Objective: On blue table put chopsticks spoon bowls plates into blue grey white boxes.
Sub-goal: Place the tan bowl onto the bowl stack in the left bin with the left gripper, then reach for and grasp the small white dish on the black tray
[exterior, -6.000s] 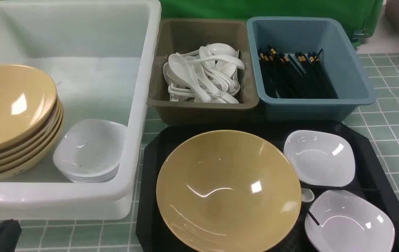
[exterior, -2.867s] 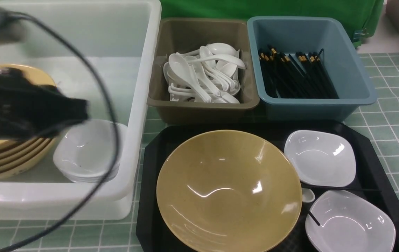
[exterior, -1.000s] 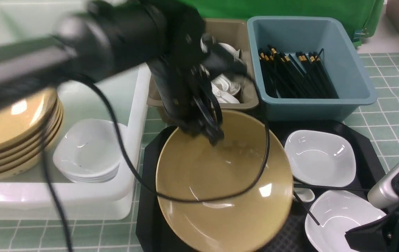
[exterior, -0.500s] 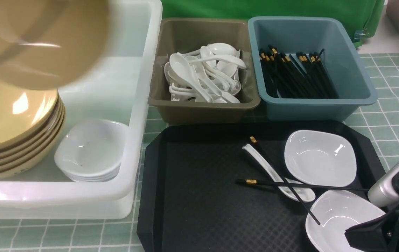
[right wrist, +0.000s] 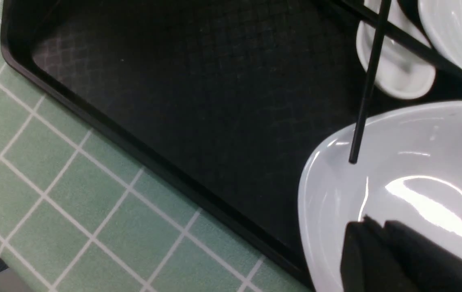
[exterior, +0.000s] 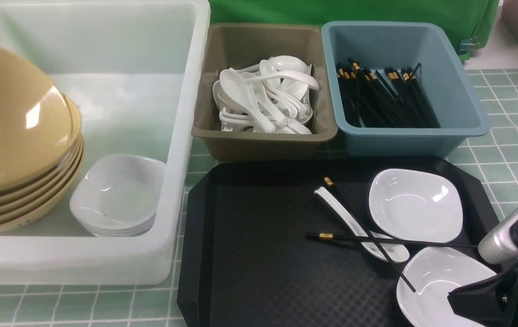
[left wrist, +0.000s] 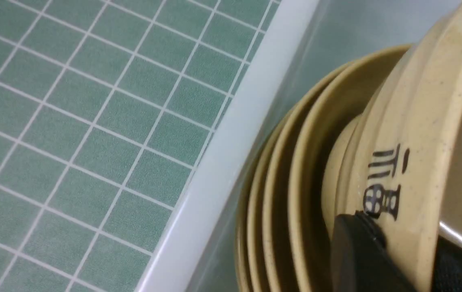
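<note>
The large glossy mustard-tan bowl (exterior: 9,113) hangs tilted over the stack of like bowls (exterior: 27,204) in the translucent white tub (exterior: 181,136), cut off by the front view's left edge. The left gripper (left wrist: 407,259) pinches its rim, one black finger outside, the other mostly hidden inside. The right gripper (right wrist: 373,233) hovers above the near small white squarish dish (right wrist: 397,174) on the black textured tray (exterior: 263,272). Its tips sit close, but whether parted or together I cannot tell.

top bowl (exterior: 9,113) and its stack (exterior: 36,200) partly beyond the front view's edge; near plate (exterior: 427,281) partly behind the right gripper (exterior: 456,302)
</note>
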`<action>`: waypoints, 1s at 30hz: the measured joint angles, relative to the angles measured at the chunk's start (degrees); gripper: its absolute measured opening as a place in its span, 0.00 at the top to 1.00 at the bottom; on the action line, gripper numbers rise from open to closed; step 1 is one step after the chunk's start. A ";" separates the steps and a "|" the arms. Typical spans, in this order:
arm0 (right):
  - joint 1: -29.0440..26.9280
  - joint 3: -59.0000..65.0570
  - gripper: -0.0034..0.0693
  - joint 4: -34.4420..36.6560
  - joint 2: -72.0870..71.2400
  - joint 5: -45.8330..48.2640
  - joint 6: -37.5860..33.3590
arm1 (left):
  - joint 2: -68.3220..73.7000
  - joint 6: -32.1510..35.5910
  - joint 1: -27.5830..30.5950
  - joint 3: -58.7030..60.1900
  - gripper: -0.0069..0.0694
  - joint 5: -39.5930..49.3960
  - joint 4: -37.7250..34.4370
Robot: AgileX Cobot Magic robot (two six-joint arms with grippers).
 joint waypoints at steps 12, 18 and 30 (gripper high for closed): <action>0.00 0.00 0.82 0.04 0.00 -0.19 0.20 | -0.40 -0.61 -0.11 0.93 0.12 0.15 -1.01; 0.00 0.00 0.81 0.11 0.00 -0.19 0.25 | -7.60 -0.95 -0.15 0.93 0.05 1.00 -1.01; 0.00 -4.21 0.66 -3.52 0.56 -1.39 2.51 | -30.45 8.46 -17.87 1.34 0.62 8.59 -12.83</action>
